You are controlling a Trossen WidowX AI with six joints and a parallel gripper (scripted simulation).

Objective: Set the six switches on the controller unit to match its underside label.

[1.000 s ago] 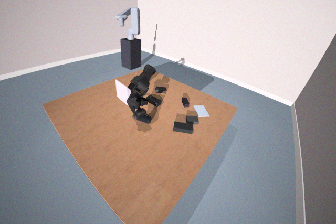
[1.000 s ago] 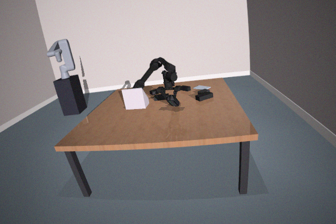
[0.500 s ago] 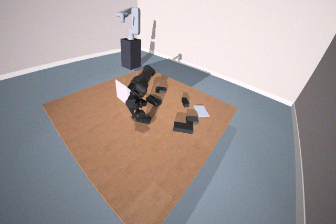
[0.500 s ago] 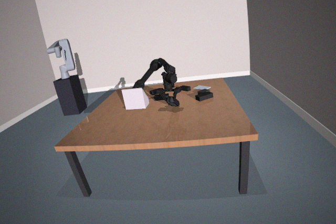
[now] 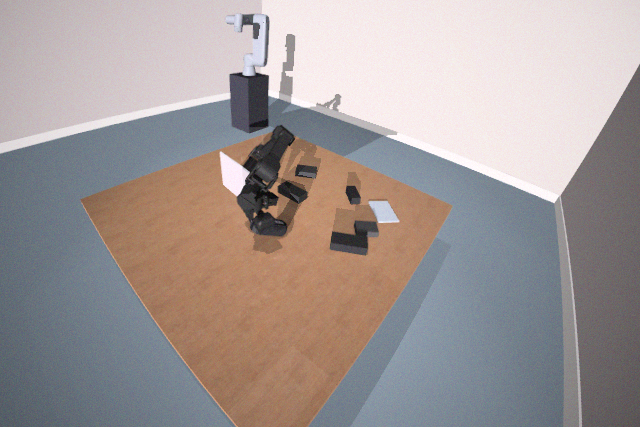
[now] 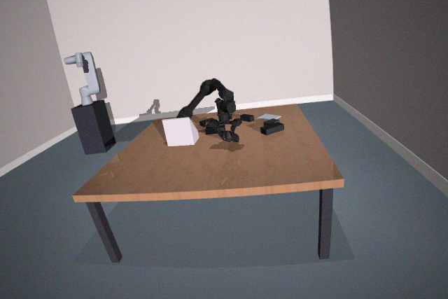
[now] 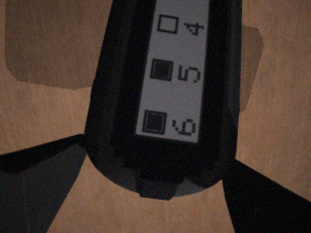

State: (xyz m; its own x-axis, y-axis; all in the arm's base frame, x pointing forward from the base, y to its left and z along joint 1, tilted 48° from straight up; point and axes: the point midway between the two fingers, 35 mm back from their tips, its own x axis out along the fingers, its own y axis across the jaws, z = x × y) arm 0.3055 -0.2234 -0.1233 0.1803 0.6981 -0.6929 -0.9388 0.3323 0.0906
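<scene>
I have the gripper (image 5: 262,215) (image 6: 228,132) (image 7: 156,154) jaws clamped on the controller unit (image 5: 270,227) (image 6: 230,137) (image 7: 127,97), suspended above the bench (image 5: 248,298) (image 6: 217,165) (image 7: 44,112). The underside label (image 7: 172,78) faces my wrist camera: square 4 empty; squares 5 and 6 filled.

Your dark grey, blocky plastic-looking controller unit w/ rounded end (image 5: 268,226) (image 6: 230,137) (image 7: 162,160) is held just above the counter, btwn its L & R edges in the ext. view, well back from the near edge. Underside label faces your wrist cam: sq. 6 filled, 5 filled, 4 empty; nos. 1–3 out of frame. You can't make out sw. positions.
</scene>
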